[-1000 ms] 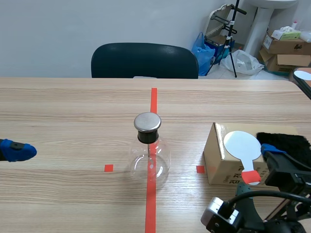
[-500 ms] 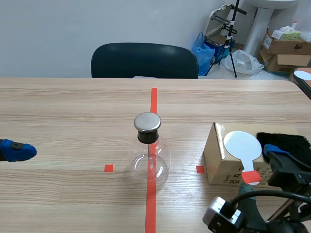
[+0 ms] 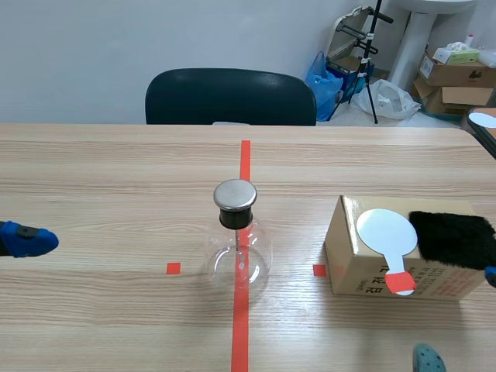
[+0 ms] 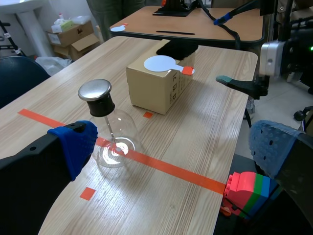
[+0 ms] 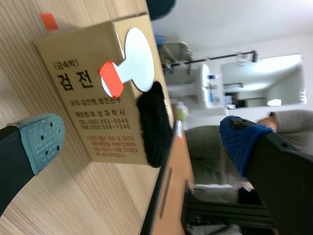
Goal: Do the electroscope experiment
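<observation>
Your left gripper (image 4: 171,147) stands wide open, with nothing between its blue pads. It hangs fairly high over the table (image 3: 116,178) on the left side, well apart from the electroscope (image 3: 238,252). The electroscope is a clear round flask with a black stopper and a round metal cap (image 3: 235,194), and it stands upright on the red tape line (image 3: 245,159) near the table's middle. On your right side a cardboard box (image 3: 353,267) sits on the table. A white disc (image 3: 385,231) lies on top of it, its red-tipped handle reaching over the near edge, and a black fur pad (image 3: 453,239) lies just beside the disc. Your right gripper (image 5: 142,142) is also spread wide and holds nothing. The box lies ahead of it, and in the scene view only its pad tips show, near the box.
</observation>
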### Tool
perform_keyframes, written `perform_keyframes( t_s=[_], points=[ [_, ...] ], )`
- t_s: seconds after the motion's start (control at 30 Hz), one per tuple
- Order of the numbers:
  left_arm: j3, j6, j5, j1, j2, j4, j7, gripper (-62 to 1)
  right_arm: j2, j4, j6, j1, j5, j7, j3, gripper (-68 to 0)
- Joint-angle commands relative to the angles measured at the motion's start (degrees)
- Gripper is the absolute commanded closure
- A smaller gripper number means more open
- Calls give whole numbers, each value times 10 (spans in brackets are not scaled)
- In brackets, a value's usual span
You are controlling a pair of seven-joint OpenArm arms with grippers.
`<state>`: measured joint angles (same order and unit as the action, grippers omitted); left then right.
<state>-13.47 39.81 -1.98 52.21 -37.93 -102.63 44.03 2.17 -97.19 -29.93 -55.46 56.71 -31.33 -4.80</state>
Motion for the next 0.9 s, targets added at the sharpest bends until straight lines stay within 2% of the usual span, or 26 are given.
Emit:
perform_keyframes(
  t_s=[0.0,0.17,0.4,0.43,0.53,0.6,0.73,0.8,0.87],
  points=[
    [0,1,9,-9,6,-4,12,-623,18,-39,28,-5,-37,1,-2,-679],
    [0,1,9,-10,6,-4,12,-623,79,-142,151,-28,-185,16,-3,-679],
    [0,1,12,-10,7,-4,11,-623,170,-260,294,-24,-379,113,-3,-679],
    [0,1,19,-10,8,-4,7,-623,180,-273,310,-21,-409,126,-3,-679],
    [0,1,71,-10,16,-9,-40,-623,201,-300,351,-2,-486,162,-3,-679],
    [0,-11,89,-10,29,-21,-77,-623,210,-304,381,14,-524,179,-4,-679],
    [0,-54,91,-10,60,-61,-144,-623,216,-304,453,49,-577,211,-4,-679],
    [0,-87,97,-9,79,-82,-161,-623,214,-304,479,59,-595,214,-5,-679],
    [0,-104,122,-9,98,-101,-186,-623,210,-304,496,65,-605,214,-7,-679]
  ],
)
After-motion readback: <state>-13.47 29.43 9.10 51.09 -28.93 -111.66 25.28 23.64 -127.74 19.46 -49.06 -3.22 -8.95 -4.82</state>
